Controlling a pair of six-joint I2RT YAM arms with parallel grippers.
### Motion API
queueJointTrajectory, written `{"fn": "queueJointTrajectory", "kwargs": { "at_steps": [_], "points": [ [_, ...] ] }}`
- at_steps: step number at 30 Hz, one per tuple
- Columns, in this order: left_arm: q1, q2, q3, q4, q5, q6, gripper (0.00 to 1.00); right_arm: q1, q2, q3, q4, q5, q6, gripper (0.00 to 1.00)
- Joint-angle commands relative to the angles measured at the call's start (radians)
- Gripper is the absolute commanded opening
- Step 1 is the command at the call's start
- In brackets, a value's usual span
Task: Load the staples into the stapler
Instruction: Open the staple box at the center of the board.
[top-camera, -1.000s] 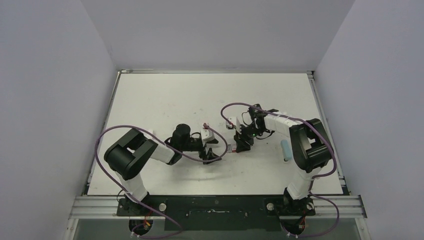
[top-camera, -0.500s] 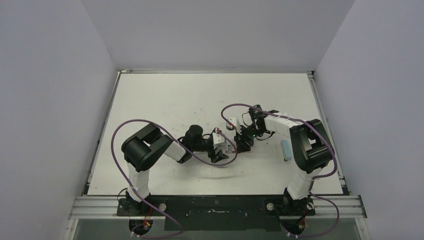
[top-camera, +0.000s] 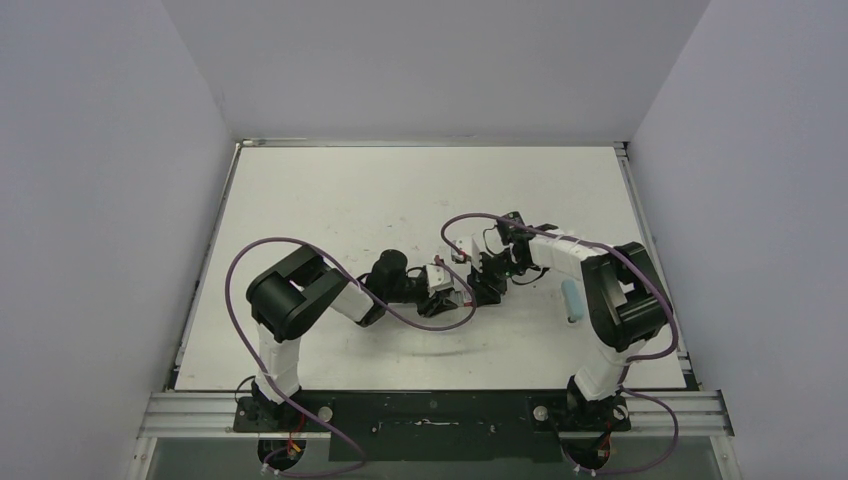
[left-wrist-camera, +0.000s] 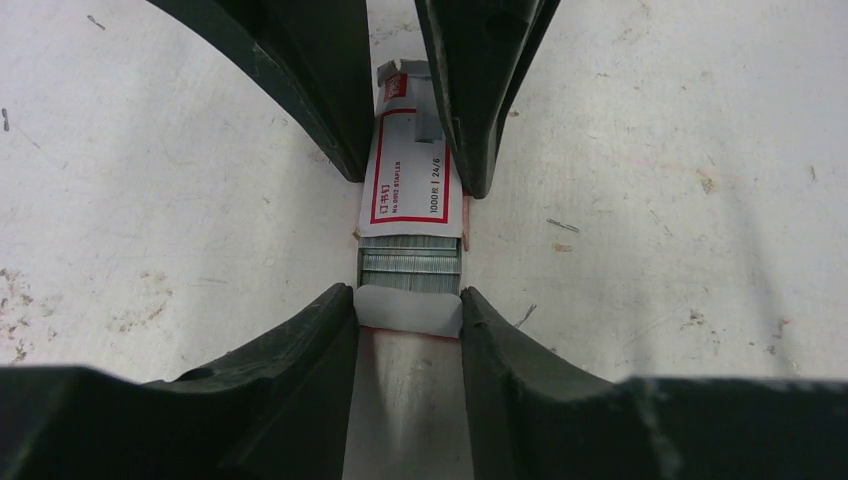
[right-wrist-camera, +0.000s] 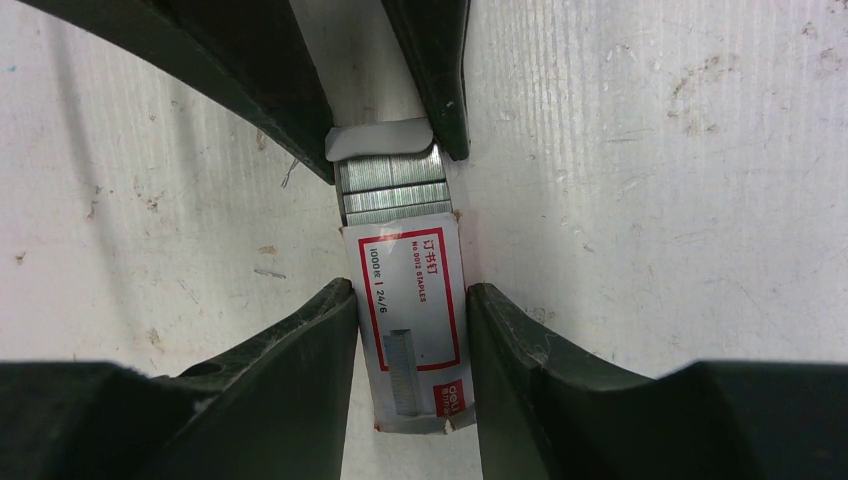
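On the table (top-camera: 330, 200) we're seeing the left gripper (left-wrist-camera: 408, 312) pinching narrow on the tray end of the box (right-wrist-camera: 415, 285), the right gripper (right-wrist-camera: 410, 312) clamping its sleeve. Staples (left-wrist-camera: 410, 262) are showing between them; the box is lying flat, long axis running gripper to gripper, open end facing left.

Two arms share one build, with black rounded joint housings and white link shells. The left arm (top-camera: 290, 303) is at the lower left of the top view and the right arm (top-camera: 612, 300) at the lower right. A thin purple cable (top-camera: 231, 280) loops along each arm. Both are bolted to a black base plate (top-camera: 430, 412) at the bottom centre, which carries round silver bolts (top-camera: 324, 411). In the wrist views the fingers (left-wrist-camera: 290, 390) are matt black, curved, tapering and slightly grainy.
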Motion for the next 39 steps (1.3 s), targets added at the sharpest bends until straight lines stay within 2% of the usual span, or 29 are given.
{"fn": "queueJointTrajectory", "kwargs": {
  "at_steps": [1,15,27,39],
  "points": [
    [-0.004,0.007,0.032,0.028,0.006,-0.018,0.33,0.022,0.013,-0.055,-0.034,0.075,0.012,0.37],
    [0.006,-0.046,-0.016,-0.027,-0.029,0.013,0.0,0.007,-0.037,-0.101,-0.032,0.156,-0.027,0.42],
    [0.015,-0.051,-0.036,-0.028,-0.029,0.035,0.0,-0.011,-0.041,-0.105,-0.06,0.205,-0.077,0.48],
    [0.02,-0.05,-0.055,-0.016,-0.018,0.058,0.0,-0.035,-0.044,-0.114,-0.059,0.224,-0.094,0.33]
  ]
}}
